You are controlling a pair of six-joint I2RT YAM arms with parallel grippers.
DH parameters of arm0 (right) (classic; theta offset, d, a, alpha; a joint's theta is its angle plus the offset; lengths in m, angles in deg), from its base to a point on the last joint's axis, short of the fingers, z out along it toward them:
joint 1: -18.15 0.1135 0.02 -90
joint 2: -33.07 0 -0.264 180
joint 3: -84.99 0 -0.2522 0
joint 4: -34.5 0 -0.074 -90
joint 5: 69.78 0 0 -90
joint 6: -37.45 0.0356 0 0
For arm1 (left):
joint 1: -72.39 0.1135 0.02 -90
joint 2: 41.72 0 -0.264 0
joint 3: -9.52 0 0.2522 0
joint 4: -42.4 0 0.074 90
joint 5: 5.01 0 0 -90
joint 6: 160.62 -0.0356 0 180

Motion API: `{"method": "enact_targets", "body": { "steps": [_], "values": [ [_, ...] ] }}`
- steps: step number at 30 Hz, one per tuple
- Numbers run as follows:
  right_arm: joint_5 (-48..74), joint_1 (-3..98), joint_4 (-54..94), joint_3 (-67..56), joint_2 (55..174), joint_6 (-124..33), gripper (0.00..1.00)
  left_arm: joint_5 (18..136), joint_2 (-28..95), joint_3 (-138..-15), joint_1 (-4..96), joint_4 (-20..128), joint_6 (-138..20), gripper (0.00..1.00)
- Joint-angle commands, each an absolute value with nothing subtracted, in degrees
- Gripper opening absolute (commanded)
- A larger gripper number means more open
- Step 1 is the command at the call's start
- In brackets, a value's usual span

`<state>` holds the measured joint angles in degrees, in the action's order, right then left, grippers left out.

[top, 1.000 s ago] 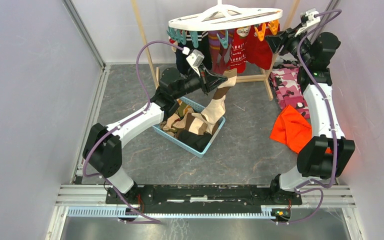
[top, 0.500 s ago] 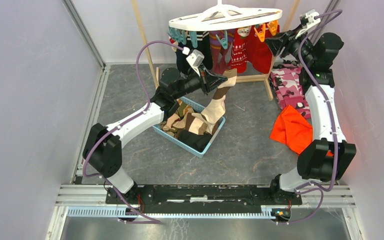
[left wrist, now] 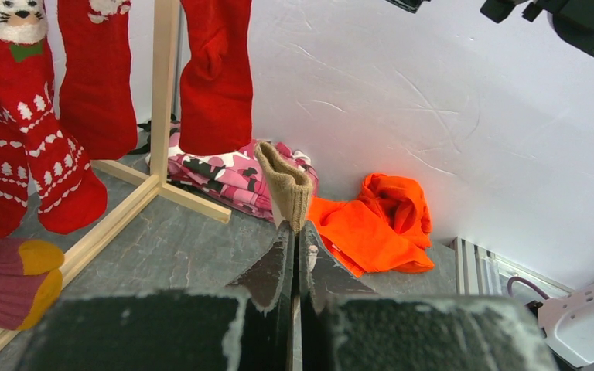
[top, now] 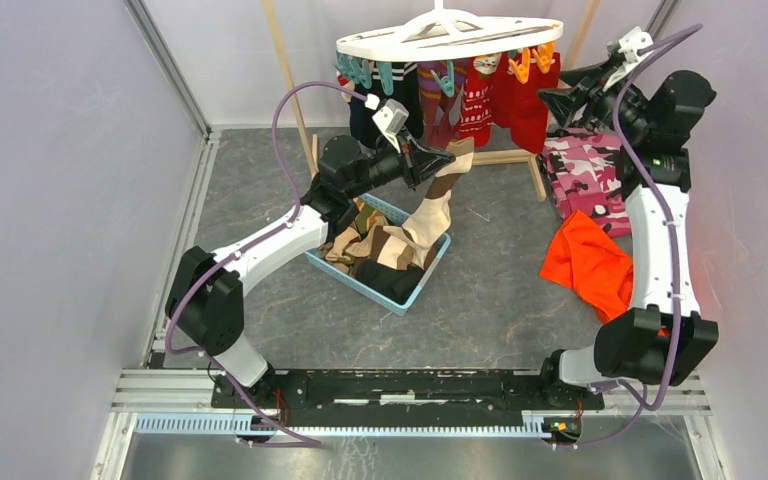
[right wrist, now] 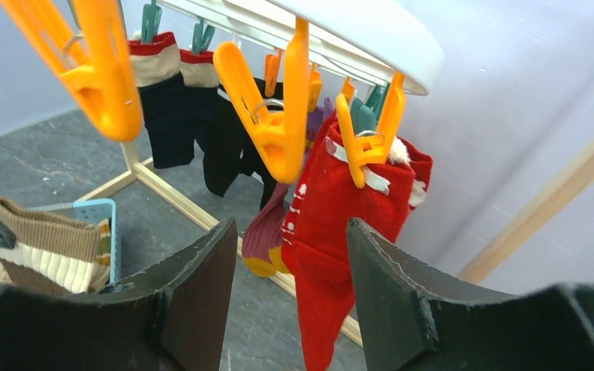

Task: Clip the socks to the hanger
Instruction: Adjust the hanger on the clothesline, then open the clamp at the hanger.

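The white oval hanger [top: 440, 35] hangs at the back with teal and orange clips; red patterned [top: 476, 95], plain red [top: 522, 100], purple and navy socks hang from it. My left gripper [top: 450, 160] is shut on the cuff of a beige-brown striped sock [top: 438, 205], which trails down into the blue basket [top: 415, 290]; the cuff [left wrist: 285, 182] sticks up past my closed fingertips. My right gripper [top: 560, 95] is open and empty just right of the hanger's rim, facing the orange clips [right wrist: 274, 116] and a clipped red sock [right wrist: 340, 232].
The basket holds several more socks. A light wooden pole rack [top: 520, 155] stands under the hanger. A pink camouflage garment [top: 585, 180] and an orange cloth [top: 585, 260] lie on the floor at right. White walls close in on both sides.
My right gripper has shifted a little and opened wider, still near the hanger's orange clips. The left arm and its sock have not moved.
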<state>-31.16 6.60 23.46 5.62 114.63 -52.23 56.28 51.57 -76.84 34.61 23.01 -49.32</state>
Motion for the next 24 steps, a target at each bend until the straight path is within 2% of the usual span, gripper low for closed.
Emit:
{"method": "enact_targets", "body": {
  "steps": [1, 4, 6, 9, 17, 24],
  "values": [
    [-34.66, 4.42, 20.89, 5.70, 110.41, -58.29, 0.62, 55.49, 48.84, -77.86, 34.07, 20.44, -47.70, 0.02],
    [-35.39, 3.74, 18.52, 6.09, 108.51, -60.98, 0.68, 55.45, 48.42, -77.29, 33.90, 20.41, -47.68, 0.02],
    [-35.44, 3.73, 19.08, 6.13, 107.25, -62.03, 0.76, 55.38, 48.07, -76.99, 33.89, 20.44, -47.68, 0.02],
    [-33.98, 3.81, 22.55, 6.89, 107.38, -59.50, 0.81, 55.38, 47.82, -76.71, 33.84, 20.45, -47.67, 0.02],
    [-20.22, 9.96, 15.82, 16.29, 111.62, -58.94, 0.82, 55.22, 47.93, -76.88, 33.79, 20.05, -47.69, 0.02],
    [-9.47, 15.42, 11.29, 18.97, 112.41, -63.14, 0.81, 55.48, 47.43, -76.36, 33.55, 19.97, -47.64, 0.02]
  ]
}}
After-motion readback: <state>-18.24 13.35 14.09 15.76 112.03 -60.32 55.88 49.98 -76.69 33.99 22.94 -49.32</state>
